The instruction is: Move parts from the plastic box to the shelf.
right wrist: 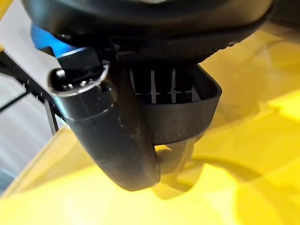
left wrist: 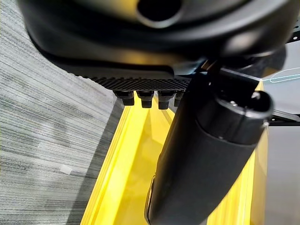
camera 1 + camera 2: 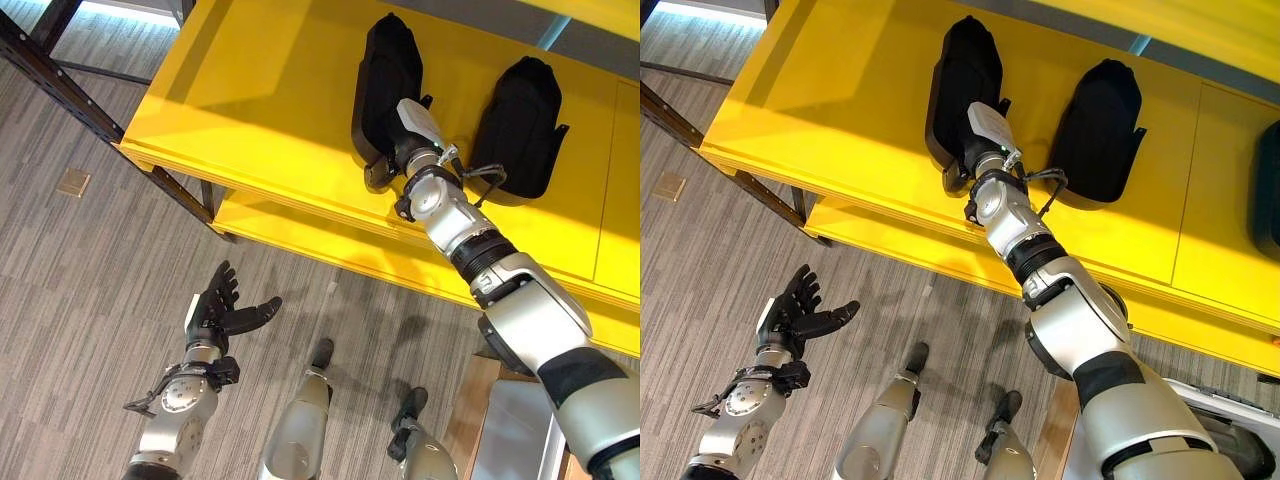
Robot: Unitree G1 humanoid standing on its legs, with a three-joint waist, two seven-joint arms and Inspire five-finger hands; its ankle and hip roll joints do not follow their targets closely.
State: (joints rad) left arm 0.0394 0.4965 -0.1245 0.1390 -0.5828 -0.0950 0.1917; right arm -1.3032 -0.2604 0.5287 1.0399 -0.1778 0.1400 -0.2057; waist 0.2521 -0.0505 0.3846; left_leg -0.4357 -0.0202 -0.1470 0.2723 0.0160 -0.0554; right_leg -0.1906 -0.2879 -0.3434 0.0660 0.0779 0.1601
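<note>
Grey carpet lies under a yellow shelf carried on a dark frame.

Left eye view: two black parts lie on the shelf top, a left part and a right part, near each other but apart. The right arm reaches up over the shelf edge, and the right hand lies on the near end of the left part; its fingers are hidden against the black part, so whether they grip cannot be told. The left hand hangs low over the carpet, fingers spread and holding nothing. A pale box shows at the lower right, beside the right arm.

Right eye view: same layout, with the shelf's lower board visible beneath the top. A third dark object shows at the shelf's far right edge, cut off by the frame.

Left wrist view: the left hand's thumb stands before the yellow shelf edge and the carpet; nothing is held.

Right wrist view: the right hand's thumb lies over a black part with the fingers inside it, above the yellow surface; the grip cannot be told.
</note>
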